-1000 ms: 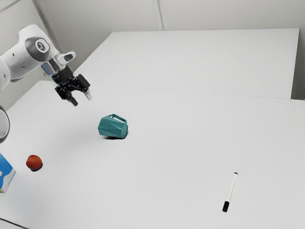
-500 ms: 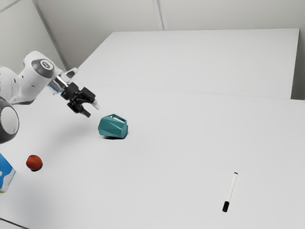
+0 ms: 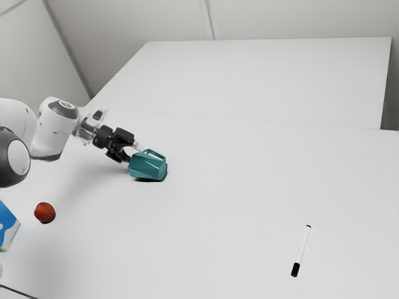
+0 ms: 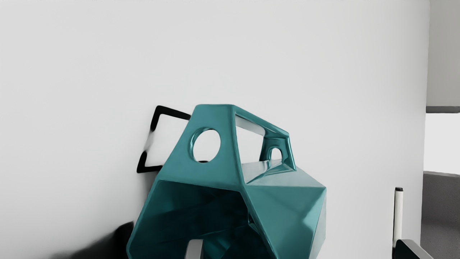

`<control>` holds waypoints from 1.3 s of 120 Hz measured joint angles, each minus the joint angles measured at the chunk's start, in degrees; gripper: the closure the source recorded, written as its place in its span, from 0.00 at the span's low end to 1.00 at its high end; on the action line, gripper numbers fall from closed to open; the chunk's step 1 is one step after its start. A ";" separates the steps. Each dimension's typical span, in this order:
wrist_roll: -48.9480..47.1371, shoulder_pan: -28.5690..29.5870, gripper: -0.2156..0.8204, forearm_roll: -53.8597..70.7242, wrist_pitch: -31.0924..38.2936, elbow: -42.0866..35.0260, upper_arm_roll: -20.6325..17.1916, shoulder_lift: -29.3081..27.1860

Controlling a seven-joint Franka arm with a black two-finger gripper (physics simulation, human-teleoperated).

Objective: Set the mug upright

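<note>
Broad span of table (image 3: 218,218) between mug (image 3: 148,166) and marker (image 3: 301,249), well apart. Bounded beyond marker, on the side away from mug, by table edge (image 4: 427,72). Well apart from mug, toward the exterior view's left and nearer that camera: red ball (image 3: 44,212). Just beside mug, toward the exterior view's left: gripper (image 3: 134,154), fingers set wide, gripping nothing. Lying on side, handle uppermost, mouth toward gripper: mug. One finger before mouth, other outside mug wall; contact not determinable.
</note>
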 joint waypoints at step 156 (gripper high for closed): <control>12.47 -0.65 0.95 -7.30 -0.88 -7.21 -0.42 -7.14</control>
